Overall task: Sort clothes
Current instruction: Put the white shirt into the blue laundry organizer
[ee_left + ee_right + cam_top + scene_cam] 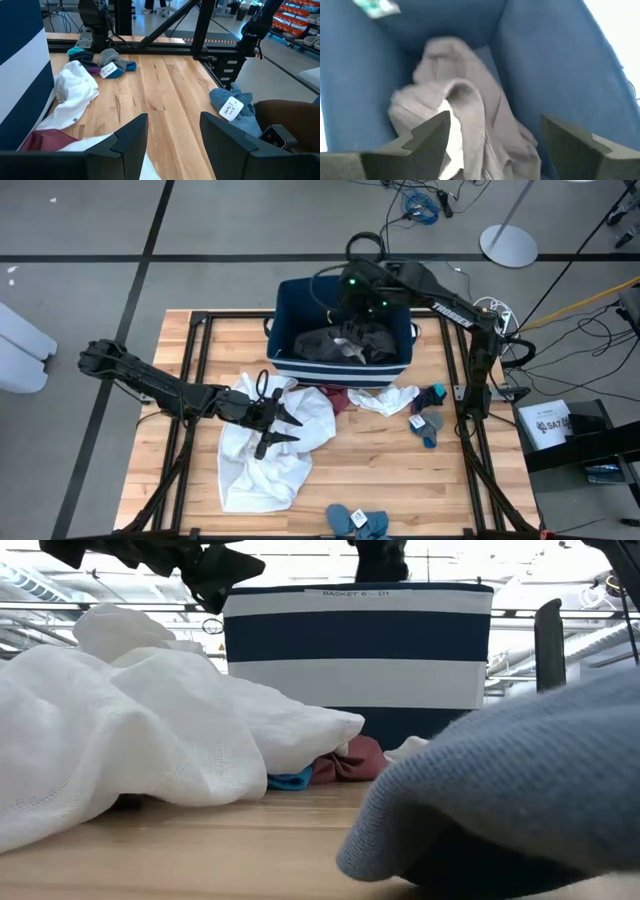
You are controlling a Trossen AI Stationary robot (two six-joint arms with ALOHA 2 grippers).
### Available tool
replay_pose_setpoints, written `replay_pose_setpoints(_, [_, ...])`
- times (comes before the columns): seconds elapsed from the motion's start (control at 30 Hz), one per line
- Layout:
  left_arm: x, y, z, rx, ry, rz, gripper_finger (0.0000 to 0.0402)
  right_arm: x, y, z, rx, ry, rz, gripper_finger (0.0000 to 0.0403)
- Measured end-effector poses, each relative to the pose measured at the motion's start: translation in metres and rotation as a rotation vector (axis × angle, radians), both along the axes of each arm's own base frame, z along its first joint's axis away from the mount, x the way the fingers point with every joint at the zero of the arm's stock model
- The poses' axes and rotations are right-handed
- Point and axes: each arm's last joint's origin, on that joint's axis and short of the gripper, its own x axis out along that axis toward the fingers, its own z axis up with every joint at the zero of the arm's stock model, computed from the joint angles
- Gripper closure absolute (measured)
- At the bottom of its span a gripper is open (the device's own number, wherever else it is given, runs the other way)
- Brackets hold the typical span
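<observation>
The right gripper (352, 308) hangs over the navy bin (285, 330) at the far middle of the table (380, 470), its 2 fingers (427, 135) spread wide with nothing between them. Under it the dark grey garment (350, 343) lies crumpled inside the bin, its long axis running left to right across the bin floor. The right wrist view alone shows the inside closely: grey folds with a pale patch, blue walls around them.

The left gripper (275, 420) sits over the large white garment (265, 450) at the left middle of the table, its fingers parted and pointing right, empty. The white garment stretches from near the bin's front toward the near edge, long axis running far to near. A maroon piece (335, 397) peeks from beside its far right corner, and a smaller white piece (385, 398) lies just right of that.

The left wrist view shows paper tags on the socks: a grey and teal cluster (107, 61) at the right side, and a blue pair (235, 107) at the near edge. From table height, a blue scrap (290, 780) shows under the white garment's edge, hidden from above, and the bin's white stripes face the camera.
</observation>
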Motion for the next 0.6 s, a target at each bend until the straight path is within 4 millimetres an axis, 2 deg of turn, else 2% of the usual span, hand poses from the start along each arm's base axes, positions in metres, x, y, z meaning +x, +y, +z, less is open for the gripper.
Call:
replay_pose_setpoints(0.17, [0.000,0.000,0.000,-0.001,-0.001,0.000,0.0213,0.004,0.009,0.018,0.027,-0.147,-0.075,0.0114])
replay_pose_setpoints(0.37, [0.001,-0.001,0.004,-0.009,-0.026,-0.001,0.0213,0.011,0.023,0.021,0.091,-0.210,-0.053,0.0114])
replay_pose_setpoints(0.47, [0.000,0.000,0.007,-0.012,-0.035,-0.001,0.0213,0.016,0.041,0.021,0.118,-0.207,0.016,0.0115])
replay_pose_setpoints(0.6, [-0.008,0.002,0.012,-0.003,-0.015,-0.002,0.0213,0.017,0.075,0.026,0.111,-0.206,0.122,0.0115])
